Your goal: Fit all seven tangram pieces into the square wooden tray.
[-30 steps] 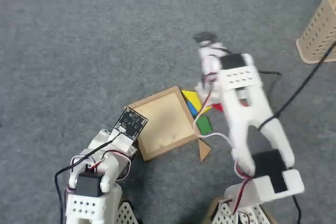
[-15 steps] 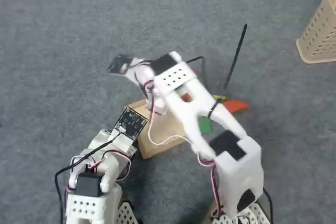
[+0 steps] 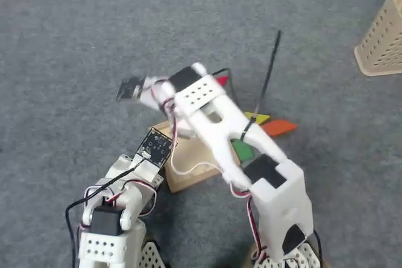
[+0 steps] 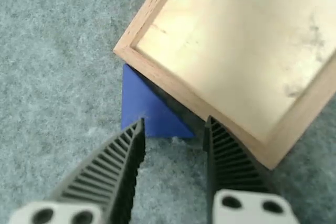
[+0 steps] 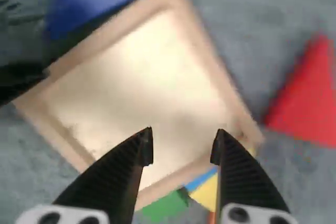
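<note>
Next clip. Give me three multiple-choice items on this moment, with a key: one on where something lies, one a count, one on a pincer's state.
1. Where is the blue triangle?
A) inside the tray
B) on the carpet beside the tray's outer wall
C) held in a pincer

2. How many pieces lie in the tray?
A) none
B) two
C) seven

3. The right pincer is:
A) shut on a piece
B) open and empty over the tray
C) shut on the tray's rim

Key:
1 B: it lies flat outside, along the wall.
2 A: the tray floor is bare in both wrist views.
3 B: its jaws stand apart above the bare floor.
</note>
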Available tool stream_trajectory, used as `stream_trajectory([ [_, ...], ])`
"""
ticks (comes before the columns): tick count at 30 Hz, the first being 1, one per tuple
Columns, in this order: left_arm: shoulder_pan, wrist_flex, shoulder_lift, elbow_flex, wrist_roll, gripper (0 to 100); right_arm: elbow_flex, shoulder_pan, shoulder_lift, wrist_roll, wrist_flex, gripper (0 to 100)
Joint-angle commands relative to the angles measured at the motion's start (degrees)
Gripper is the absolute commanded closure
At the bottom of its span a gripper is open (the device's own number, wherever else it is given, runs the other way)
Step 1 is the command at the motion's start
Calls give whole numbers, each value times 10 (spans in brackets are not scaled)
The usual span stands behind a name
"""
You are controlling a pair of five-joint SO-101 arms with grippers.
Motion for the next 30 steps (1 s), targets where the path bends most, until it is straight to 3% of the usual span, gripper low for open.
stream_trajectory([
  [1,1,3,-7,-7,4,824,-63,68,-61,-109,-6,823],
  [5,1,3,-7,-7,4,824,-63,109,-40,-158,-47,822],
  [10,1,3,-7,-7,4,824,-63,96,27,-153,-148,820],
  [14,1,3,-7,-7,4,824,-64,90,67,-153,-205,734],
  [18,1,3,-7,-7,4,824,-66,90,91,-153,-225,668],
  [25,1,3,-7,-7,4,824,-66,80,131,-82,-227,669],
  [30,1,3,-7,-7,4,824,-66,84,152,-76,-227,670],
])
